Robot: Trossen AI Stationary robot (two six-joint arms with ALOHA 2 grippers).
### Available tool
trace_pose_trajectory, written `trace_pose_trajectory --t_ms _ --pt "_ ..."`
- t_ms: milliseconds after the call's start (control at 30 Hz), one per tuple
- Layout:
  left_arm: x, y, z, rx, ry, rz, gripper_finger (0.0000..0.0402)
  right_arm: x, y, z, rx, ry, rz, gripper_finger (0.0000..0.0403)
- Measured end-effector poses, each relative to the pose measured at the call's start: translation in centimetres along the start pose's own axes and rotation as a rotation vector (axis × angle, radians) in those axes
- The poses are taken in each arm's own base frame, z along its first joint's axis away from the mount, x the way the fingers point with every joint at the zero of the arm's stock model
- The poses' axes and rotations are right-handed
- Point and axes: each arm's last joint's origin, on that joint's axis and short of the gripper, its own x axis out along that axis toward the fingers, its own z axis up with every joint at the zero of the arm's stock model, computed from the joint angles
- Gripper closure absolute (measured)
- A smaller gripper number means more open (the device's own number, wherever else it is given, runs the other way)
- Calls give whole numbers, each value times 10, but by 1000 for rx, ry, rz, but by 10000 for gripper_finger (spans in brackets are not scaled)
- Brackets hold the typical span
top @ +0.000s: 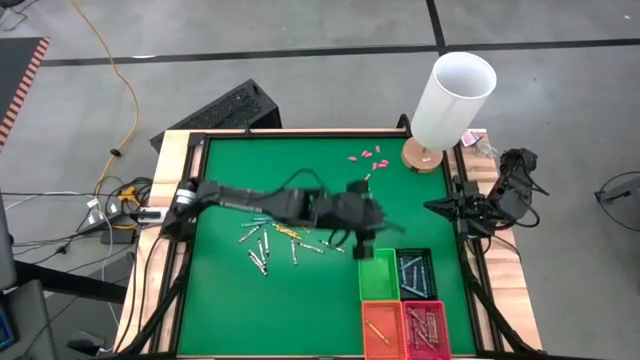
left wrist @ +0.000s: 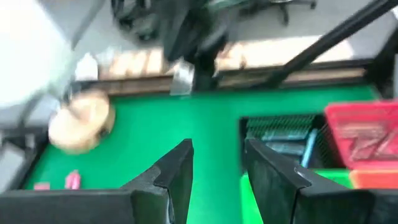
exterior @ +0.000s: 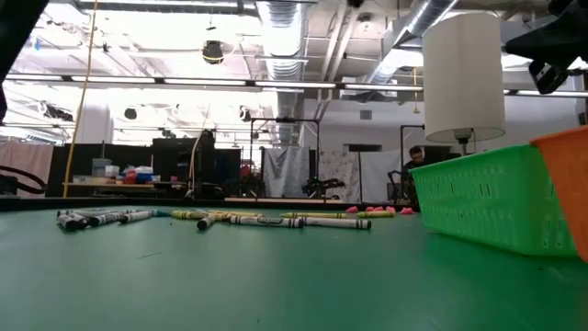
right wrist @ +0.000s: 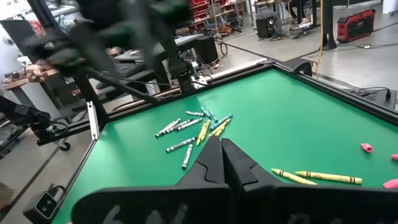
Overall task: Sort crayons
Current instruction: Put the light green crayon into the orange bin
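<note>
- Reaching across the green felt-like table top (top: 300, 300), the left gripper (top: 365, 243) hangs just beside the green mesh bin (top: 378, 275); in its wrist view its two dark fingers (left wrist: 177, 171) stand spread with nothing between them.
- Four small plastic mesh bins sit together at the table's near right: the green one, a dark bin (top: 414, 272) holding bluish crayons, an orange bin (top: 382, 328) with one crayon, and a red bin (top: 425, 328) with several.
- The loose crayons (top: 270, 240), thin paper-wrapped sticks in grey-white, yellow and light blue, lie scattered on the cloth left of centre, under the left arm; the low view shows them in a row (exterior: 230, 219).
- The right gripper (top: 440, 206) waits at the table's right edge, its fingers (right wrist: 214, 163) pressed together and empty.
- Farther back lie small pink stubs (top: 367, 156), then a white cylindrical lamp shade (top: 452, 100) on a round wooden base (top: 422, 156).
- A pale wooden frame (top: 175, 160) borders the table; beyond it are grey floor, a yellow cable (top: 125, 80) and a workshop room with ceiling ducts (exterior: 280, 28).
- The left wrist view is blurred, so the bins' contents there are hard to make out.
</note>
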Motion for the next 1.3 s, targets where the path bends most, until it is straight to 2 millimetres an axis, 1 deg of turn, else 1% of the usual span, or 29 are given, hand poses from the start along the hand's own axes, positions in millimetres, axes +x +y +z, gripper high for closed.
trace_pose_trajectory --t_ms 100,233,300,433,500,567,633,667,767,900,1000,1033,1067,1133,1233,1300 --pt "13 34 -16 -63 73 12 268 0 0 0 0 0 0 403" --pt "29 81 -48 -112 173 99 268 0 0 0 0 0 1 403" --pt "32 106 -61 -134 218 129 268 0 0 0 0 1 1 403" --pt "36 154 -87 -224 252 138 268 0 0 0 -1 1 2 403" --pt "37 173 -102 -274 281 151 268 0 0 0 -1 1 2 403" --pt "37 187 -114 -316 299 149 268 0 0 0 -1 1 2 403" --pt "38 194 -123 -334 289 144 268 0 0 0 -2 1 2 403" --pt "39 193 -128 -326 288 143 269 0 0 0 -2 1 2 403" --pt "45 185 -138 -295 265 132 273 0 0 0 -4 1 2 403" --pt "49 179 -140 -280 223 148 280 0 0 0 -4 1 2 403" --pt "59 177 -147 -292 239 180 282 0 0 0 -3 1 2 403" --pt "65 176 -151 -296 256 186 282 0 0 0 -4 2 1 403" --pt "71 176 -150 -302 252 192 283 0 0 0 -4 1 1 403" --pt "84 172 -154 -307 296 184 283 0 0 0 -6 3 1 403" --pt "98 170 -154 -310 344 225 283 0 0 0 -4 3 1 403" --pt "101 170 -151 -313 352 261 283 0 0 0 -3 3 2 403"
